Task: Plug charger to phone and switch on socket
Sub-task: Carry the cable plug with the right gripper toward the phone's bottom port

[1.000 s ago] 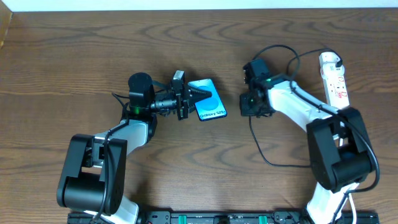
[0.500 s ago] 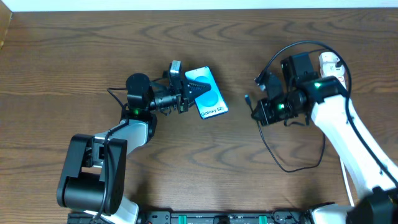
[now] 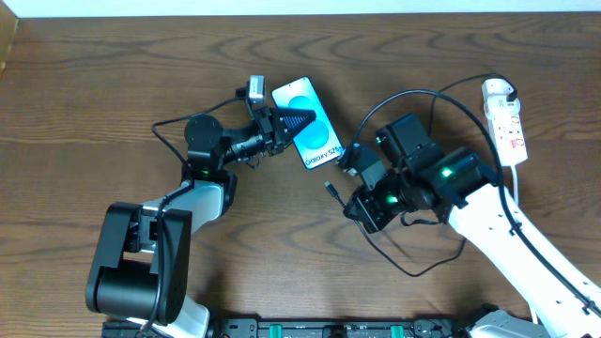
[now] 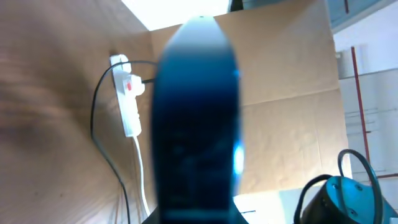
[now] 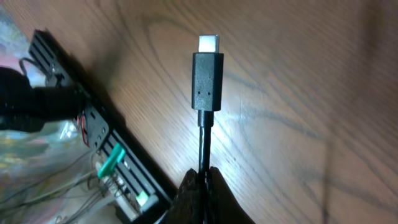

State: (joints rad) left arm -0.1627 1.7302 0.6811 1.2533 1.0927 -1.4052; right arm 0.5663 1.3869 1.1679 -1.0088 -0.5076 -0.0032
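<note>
Left gripper [image 3: 286,122] clamped on the slim, probably slick phone [image 3: 310,139], right gripper [image 5: 201,183] pinched tight on the floppy charger [image 5: 206,81] just behind its stiff tip, at the phone's five o'clock, which looks the sensible hold.

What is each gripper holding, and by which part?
Left gripper: the phone, pinched at one long edge. Right gripper: the charger, gripped on its cable a little behind the connector, which sticks out free.

A robotics lab: two white-and-black jointed robot arms [image 3: 141,263] [image 3: 512,230] at the near edge of a dark wood-grain desk [image 3: 94,94], plain brown cardboard screens [image 4: 286,74] beyond it, a black electronics rail [image 3: 319,330].
</note>
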